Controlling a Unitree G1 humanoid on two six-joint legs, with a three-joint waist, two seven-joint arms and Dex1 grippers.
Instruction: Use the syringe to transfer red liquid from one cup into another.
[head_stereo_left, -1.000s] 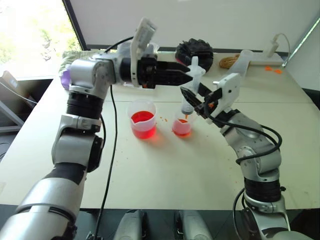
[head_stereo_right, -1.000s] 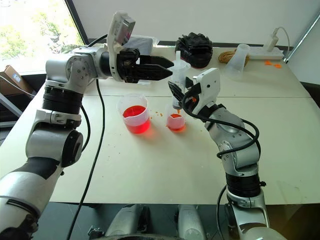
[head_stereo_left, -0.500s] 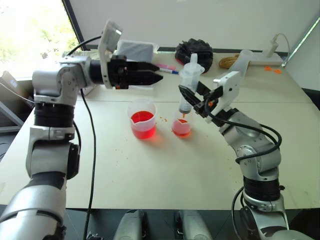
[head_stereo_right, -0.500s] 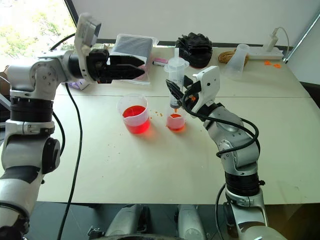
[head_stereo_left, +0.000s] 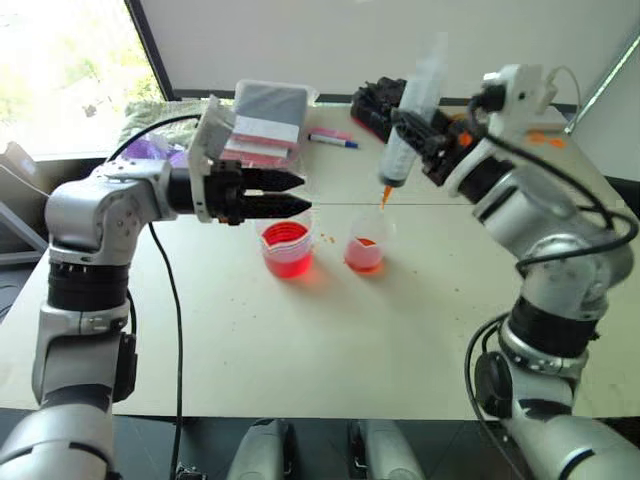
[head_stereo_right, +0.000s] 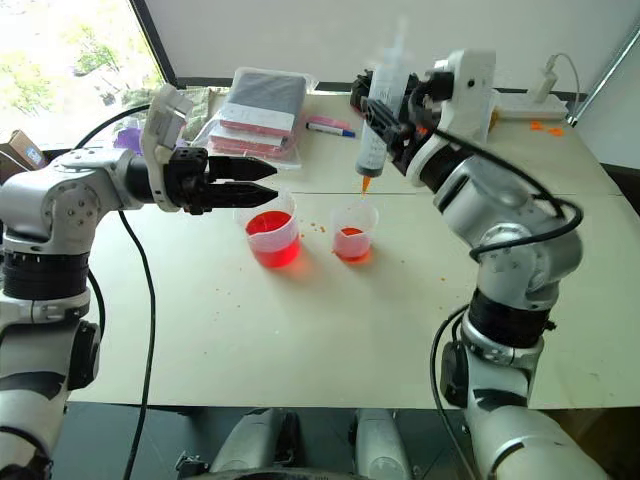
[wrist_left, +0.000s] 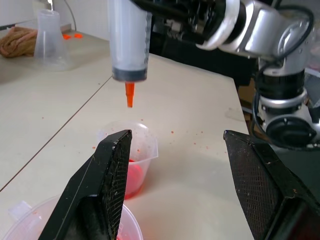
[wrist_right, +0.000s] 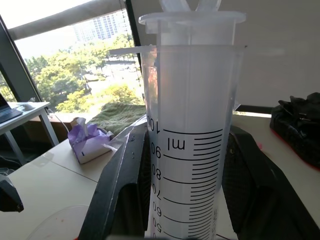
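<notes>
While the left tool (head_stereo_left: 300, 193) gapes, the right tool (head_stereo_left: 425, 140) clamps the clear graduated syringe (head_stereo_left: 408, 135).

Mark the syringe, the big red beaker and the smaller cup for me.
syringe (head_stereo_right: 378, 130): right eye view, on the clear barrel.
beaker (head_stereo_right: 271, 238): right eye view, on the red-filled wall.
smaller cup (head_stereo_right: 352, 240): right eye view, on the pink lower wall.

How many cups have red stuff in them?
2. The big beaker sits under the left gripper's open fingers; the smaller cup stands beside it, right below the syringe.
</notes>
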